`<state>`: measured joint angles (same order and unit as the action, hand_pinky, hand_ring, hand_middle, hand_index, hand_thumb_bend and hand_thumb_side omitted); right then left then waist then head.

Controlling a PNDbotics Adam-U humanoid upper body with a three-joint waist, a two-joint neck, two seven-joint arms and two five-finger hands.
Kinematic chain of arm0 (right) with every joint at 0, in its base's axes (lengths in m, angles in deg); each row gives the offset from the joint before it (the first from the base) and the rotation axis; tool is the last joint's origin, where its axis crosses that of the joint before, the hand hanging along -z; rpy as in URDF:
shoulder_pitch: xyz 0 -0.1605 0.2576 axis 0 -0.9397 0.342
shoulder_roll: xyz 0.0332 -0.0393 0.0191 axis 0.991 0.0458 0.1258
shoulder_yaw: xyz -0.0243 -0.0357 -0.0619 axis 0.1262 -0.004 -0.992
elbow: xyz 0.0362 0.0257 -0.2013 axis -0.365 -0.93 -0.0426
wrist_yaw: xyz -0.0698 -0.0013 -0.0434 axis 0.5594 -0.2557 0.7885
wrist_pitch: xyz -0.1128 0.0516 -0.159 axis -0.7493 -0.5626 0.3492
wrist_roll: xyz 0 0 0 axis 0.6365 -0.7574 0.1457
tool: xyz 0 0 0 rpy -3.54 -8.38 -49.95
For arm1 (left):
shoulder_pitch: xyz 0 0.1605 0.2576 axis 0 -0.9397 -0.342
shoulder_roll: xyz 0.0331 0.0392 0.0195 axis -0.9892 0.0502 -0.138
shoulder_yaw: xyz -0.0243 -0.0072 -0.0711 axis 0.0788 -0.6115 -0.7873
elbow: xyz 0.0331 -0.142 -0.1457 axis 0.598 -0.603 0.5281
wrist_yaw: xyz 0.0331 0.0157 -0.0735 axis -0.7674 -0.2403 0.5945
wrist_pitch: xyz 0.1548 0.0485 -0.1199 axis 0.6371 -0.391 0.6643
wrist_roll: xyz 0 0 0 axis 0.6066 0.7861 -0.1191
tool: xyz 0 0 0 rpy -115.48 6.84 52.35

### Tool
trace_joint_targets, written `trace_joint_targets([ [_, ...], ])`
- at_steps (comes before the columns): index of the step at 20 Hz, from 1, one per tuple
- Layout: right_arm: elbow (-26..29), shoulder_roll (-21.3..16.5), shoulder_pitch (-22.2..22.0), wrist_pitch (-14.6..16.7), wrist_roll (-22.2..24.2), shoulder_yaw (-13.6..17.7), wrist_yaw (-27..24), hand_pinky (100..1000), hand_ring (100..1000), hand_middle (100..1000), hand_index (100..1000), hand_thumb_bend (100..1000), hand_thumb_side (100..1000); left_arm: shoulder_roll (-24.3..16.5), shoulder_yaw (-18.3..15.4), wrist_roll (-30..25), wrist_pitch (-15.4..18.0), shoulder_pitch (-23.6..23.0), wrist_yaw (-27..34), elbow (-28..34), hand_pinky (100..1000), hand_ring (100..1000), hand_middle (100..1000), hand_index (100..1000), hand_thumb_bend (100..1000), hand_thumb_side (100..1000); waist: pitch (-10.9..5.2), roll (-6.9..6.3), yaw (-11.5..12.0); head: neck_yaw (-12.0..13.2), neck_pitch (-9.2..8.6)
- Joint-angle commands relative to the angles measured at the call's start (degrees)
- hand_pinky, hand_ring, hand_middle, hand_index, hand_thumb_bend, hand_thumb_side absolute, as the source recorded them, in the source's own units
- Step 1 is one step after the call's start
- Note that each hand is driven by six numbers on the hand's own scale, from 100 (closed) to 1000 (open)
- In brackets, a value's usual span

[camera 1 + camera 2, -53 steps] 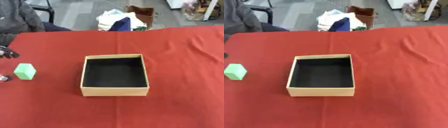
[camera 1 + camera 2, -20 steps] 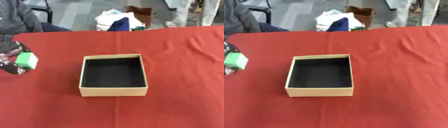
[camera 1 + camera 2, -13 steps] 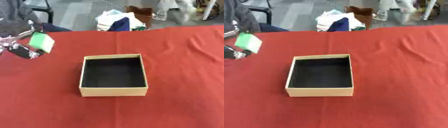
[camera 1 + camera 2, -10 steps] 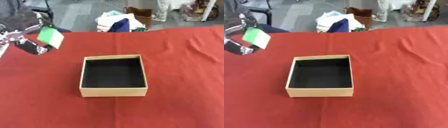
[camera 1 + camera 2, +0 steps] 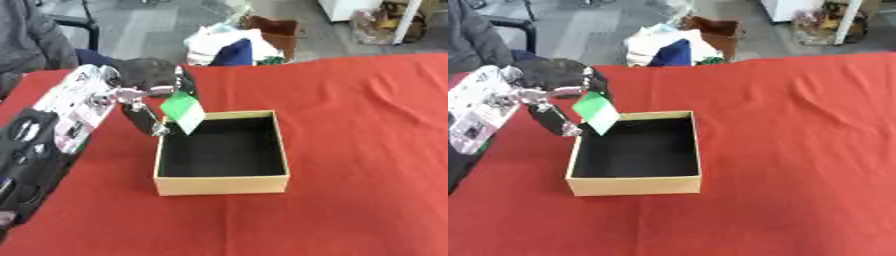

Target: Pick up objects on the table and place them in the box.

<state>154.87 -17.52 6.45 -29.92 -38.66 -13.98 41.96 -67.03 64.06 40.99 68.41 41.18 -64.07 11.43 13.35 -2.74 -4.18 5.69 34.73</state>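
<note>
Green block tilted, in air over box's far-left corner. Left hand pinches it between curled fingers and thumb, arm reaching in from left, so release likely drops it inside. Box open, interior dark, looks empty, sits on red tablecloth. Right hand not visible.

Even, bright light, soft shadows, no glare; both views are mostly clear.
</note>
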Motion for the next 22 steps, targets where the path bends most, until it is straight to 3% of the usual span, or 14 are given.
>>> trace_joint_targets([
  [1,0.5,-0.7,0.8,0.2,0.2,0.1,-0.3,633,756,786,887,100,529,1.6,1.4,0.1,1.8,0.0,-1.3,-2.0,767,659,489,609,228,100,-0.7,0.27,0.0,-0.2,-0.42],
  [5,0.6,-0.6,0.9,0.2,0.1,0.2,-0.3,633,756,786,887,100,530,2.2,2.8,-0.2,3.6,-1.6,-2.9,-1.9,812,741,651,767,365,100,-0.47,0.17,0.0,-0.5,-0.47],
  [6,0.6,-0.6,0.9,0.2,0.0,0.2,-0.3,633,756,786,887,100,532,2.0,2.7,-0.2,3.7,-2.0,-3.5,-1.2,852,786,742,840,492,200,-0.43,0.11,0.0,-0.5,-0.52],
  [7,0.6,-0.6,0.9,0.2,0.0,0.2,-0.3,633,756,786,887,100,531,1.6,2.5,0.1,3.7,-2.4,-4.2,-0.2,851,790,749,846,513,228,-0.39,0.05,0.1,-0.6,-0.55],
  [8,0.6,-0.6,1.0,0.2,0.0,0.2,-0.3,633,756,786,887,100,531,1.0,1.9,0.7,3.5,-2.8,-5.0,1.3,884,822,792,877,670,414,-0.36,-0.02,0.2,-0.7,-0.6],
  [9,0.6,-0.6,1.0,0.2,0.0,0.3,-0.2,633,756,786,887,100,531,0.4,1.3,1.4,3.2,-3.4,-5.7,3.0,895,835,812,889,734,486,-0.33,-0.07,0.2,-0.8,-0.64],
  [13,0.6,-0.7,1.0,0.3,-0.2,0.5,-0.1,633,757,786,887,100,531,-2.1,-4.8,6.0,-0.6,-7.4,-5.1,11.9,920,869,851,910,795,587,-0.25,-0.16,0.5,-1.3,-0.92],
  [15,0.7,-0.7,1.0,0.3,-0.3,0.6,0.0,634,756,786,887,100,531,-3.4,-8.7,9.0,-3.4,-10.1,-2.4,17.2,914,875,858,911,769,609,-0.18,-0.16,0.7,-1.5,-0.94],
  [17,0.7,-0.8,1.0,0.2,-0.4,0.7,0.0,634,757,785,887,100,531,-4.2,-13.0,13.8,-6.8,-13.0,3.2,22.1,870,841,822,900,632,593,-0.12,-0.13,0.9,-1.7,-1.03],
  [18,0.7,-0.8,1.0,0.2,-0.4,0.8,0.1,634,757,785,887,100,523,-4.4,-15.2,16.9,-8.7,-14.4,7.1,24.2,832,807,785,884,377,640,-0.09,-0.1,1.1,-1.8,-1.08],
  [19,0.7,-0.9,1.0,0.2,-0.5,0.8,0.1,634,757,785,887,100,531,-4.5,-17.5,20.7,-10.8,-16.0,11.2,26.4,820,796,774,879,441,547,-0.04,-0.07,1.3,-1.9,-1.13],
  [22,0.7,-0.9,1.1,0.2,-0.6,0.9,0.2,634,757,785,887,100,530,-3.7,-23.2,32.9,-15.4,-21.0,23.1,32.3,736,740,707,841,222,463,0.15,-0.01,1.9,-2.1,-1.2],
])
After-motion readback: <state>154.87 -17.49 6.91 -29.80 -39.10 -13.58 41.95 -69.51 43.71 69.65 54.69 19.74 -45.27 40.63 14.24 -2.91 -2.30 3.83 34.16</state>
